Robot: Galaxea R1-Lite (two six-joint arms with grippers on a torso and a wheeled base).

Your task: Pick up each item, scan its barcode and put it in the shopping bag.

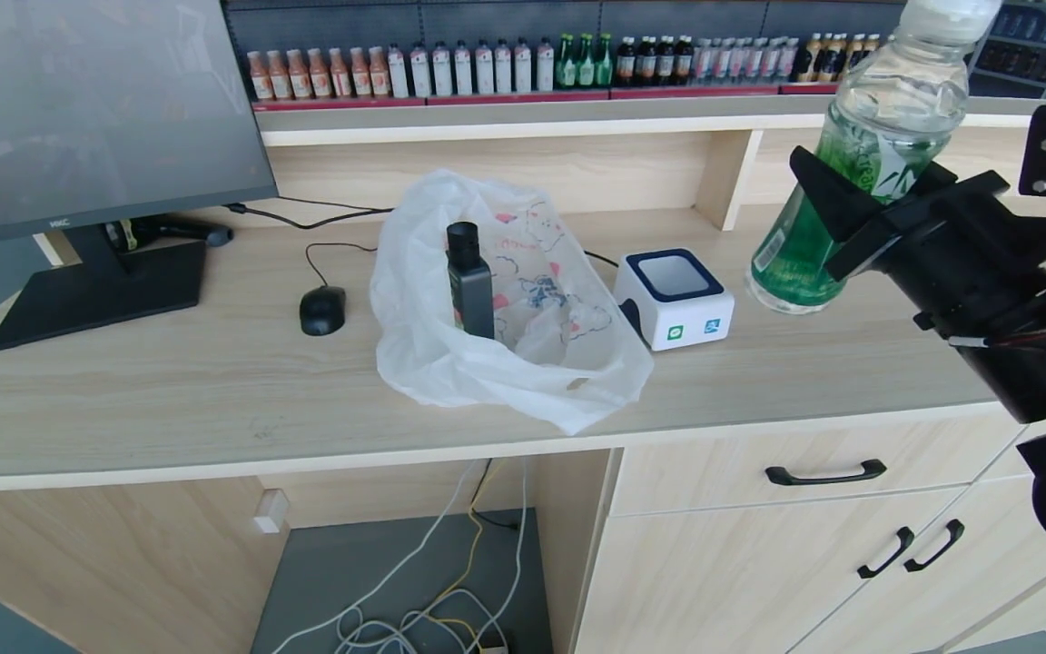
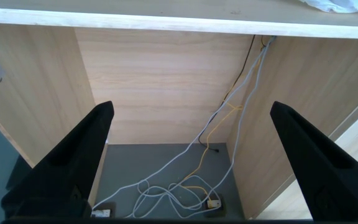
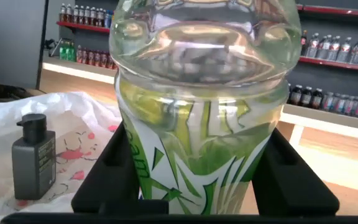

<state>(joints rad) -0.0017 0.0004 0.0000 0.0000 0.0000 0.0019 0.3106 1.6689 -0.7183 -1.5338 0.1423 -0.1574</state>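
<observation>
- The right gripper (image 1: pixel 886 195) is clamped on the green bottle (image 1: pixel 891 100), which is tilted and looks lifted off the counter (image 1: pixel 169 400).
- The scanner (image 1: pixel 674 300) waits down to that gripper's left; the scan looks not yet done.
- Farther left, a dark bottle (image 1: pixel 470 282) stands in the shopping bag (image 1: pixel 450 354), so one item is bagged, I'd say.
- The left wrist view adds the left gripper (image 2: pixel 191 109), jaws wide and empty, in front of the counter edge with cables (image 2: pixel 185 186) beyond.

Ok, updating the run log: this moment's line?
right gripper shut on green bottle | left gripper open, in front of countertop | dark bottle in shopping bag
</observation>
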